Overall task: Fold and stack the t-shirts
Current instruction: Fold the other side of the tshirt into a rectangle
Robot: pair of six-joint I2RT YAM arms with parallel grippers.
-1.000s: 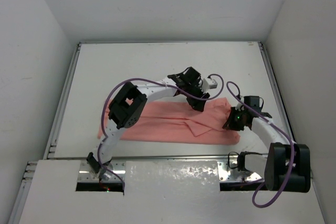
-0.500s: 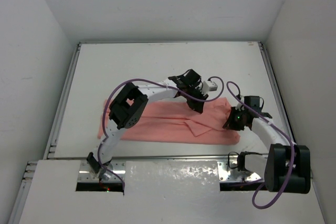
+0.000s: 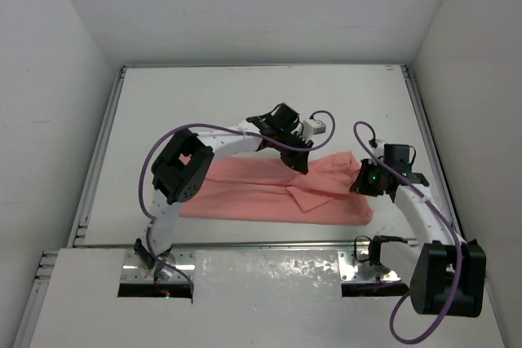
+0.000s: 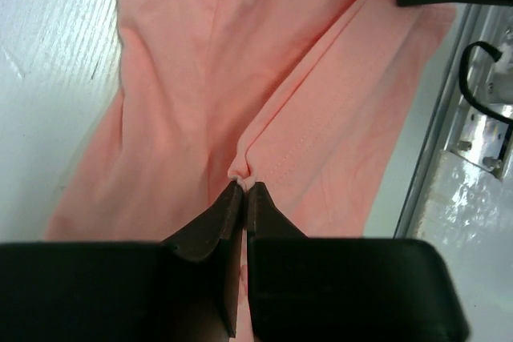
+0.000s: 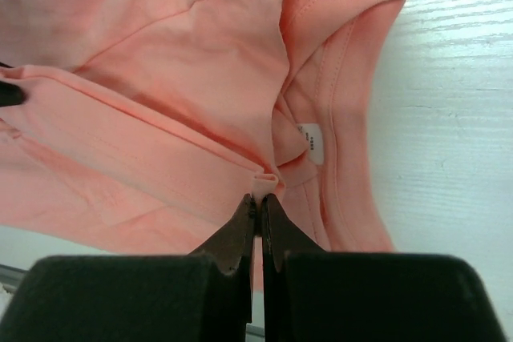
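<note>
So the pink t-shirt (image 3: 269,199) is lying on the white table (image 3: 204,103) as a long band running left to right, toward the near side and just ahead of the two arm bases. It looks partly folded, with a flap lying over the middle. The left gripper (image 4: 243,190) comes down on the far edge of the shirt, roughly mid-length. In its wrist view the two dark fingers are pressed together with a little peak of pink cloth pinched between the tips — so it's clamped on the shirt, not just resting on it. A raised crease runs away from that pinch across the fabric. The right gripper (image 5: 258,198) is at the shirt's right end, right beside the neck opening. Its fingers are closed too, with a small bunched fold of fabric caught between the tips. The collar (image 5: 345,78) curves just to the right of that grip and there's a small white label (image 5: 311,140) showing inside it. The cloth is lifted off the table between the two grips. In the left wrist view a metal rail (image 4: 449,118) runs along the table edge past the shirt's hem.
</note>
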